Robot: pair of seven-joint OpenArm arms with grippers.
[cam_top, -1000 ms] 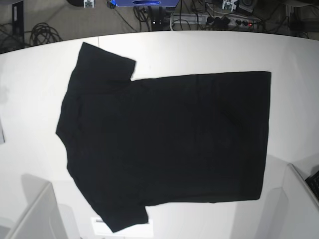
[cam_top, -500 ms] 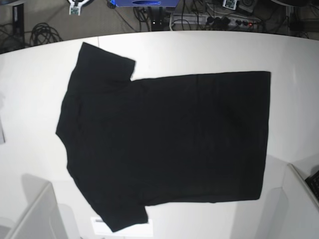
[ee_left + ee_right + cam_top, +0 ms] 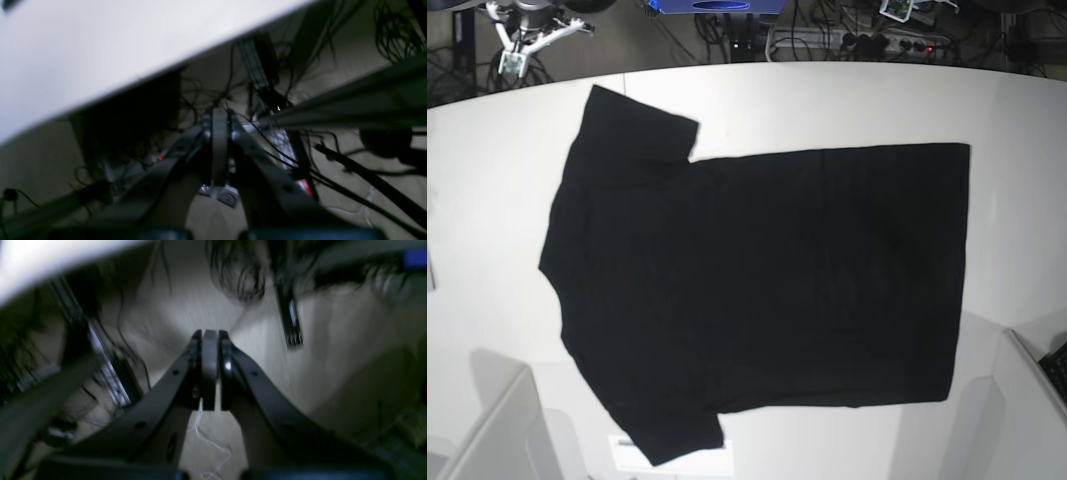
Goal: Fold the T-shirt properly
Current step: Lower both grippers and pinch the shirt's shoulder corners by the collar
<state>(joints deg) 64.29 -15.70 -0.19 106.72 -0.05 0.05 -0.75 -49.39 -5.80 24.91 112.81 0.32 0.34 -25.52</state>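
Both end effectors, left (image 3: 219,146) and right (image 3: 210,370), pinched closed, empty, off the white counter (image 3: 827,105). Large black cloth T-shirt (image 3: 757,280) lies flat mid-frame, unfolded. I judge no fold started; next I'd grab a sleeve edge.

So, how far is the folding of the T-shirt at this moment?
Done: the T-shirt lies spread flat on the white table, plain black side up, both sleeves out. In hand: nothing; the left pincer and the right pincer are shut, empty, and look off the table toward the floor cables. Left: every fold, since no edge is turned over yet.
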